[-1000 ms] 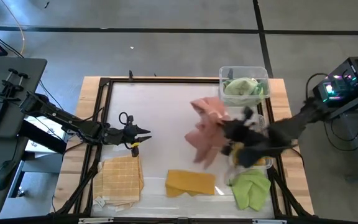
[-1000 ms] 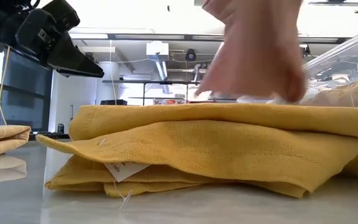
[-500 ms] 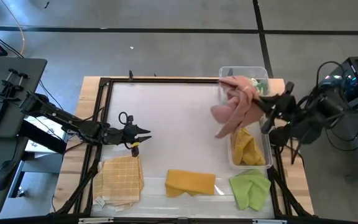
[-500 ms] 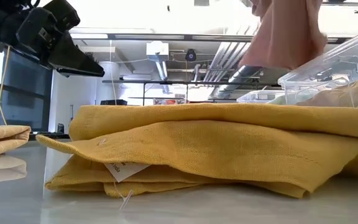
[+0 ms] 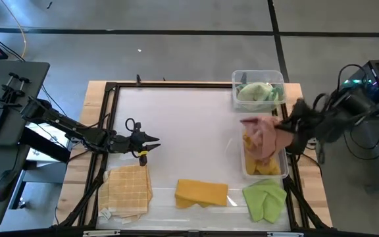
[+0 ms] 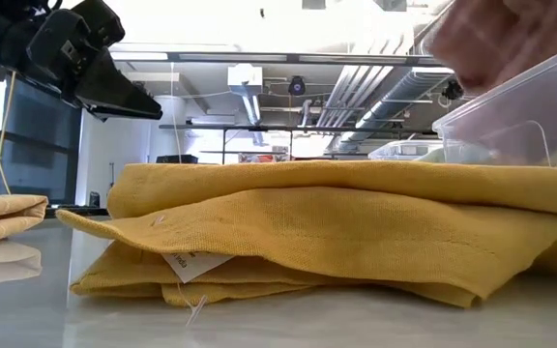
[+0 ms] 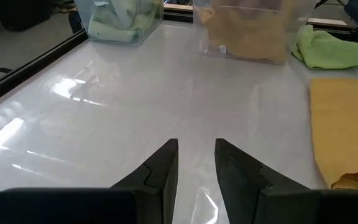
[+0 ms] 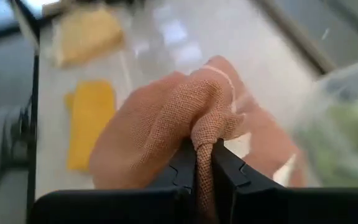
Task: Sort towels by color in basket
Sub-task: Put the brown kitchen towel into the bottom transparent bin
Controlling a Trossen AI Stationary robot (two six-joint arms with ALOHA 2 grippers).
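**A:** ok what's in the tubs rn?

**B:** Big white tabletop point(image 5: 176, 125) first. Two clear plastic bins sit along its right edge. The far clear bin point(image 5: 237, 80) holds pale green cloth squares point(image 5: 255, 92). The near clear bin point(image 5: 247, 172) has mustard yellow cloth point(image 5: 260, 161) in it.

**A:** and the loose ones?

**B:** A folded mustard yellow towel point(image 5: 201, 193), a tan check towel point(image 5: 129, 187) and a lime green towel point(image 5: 265, 199) lie along the near side.

**A:** arms?

**B:** The right gripper point(image 8: 204, 163) is clenched on a salmon pink towel point(image 5: 263, 135), hanging over the near bin. The left gripper point(image 7: 196, 163) hovers by the check towel, fingers slightly apart, holding nothing.
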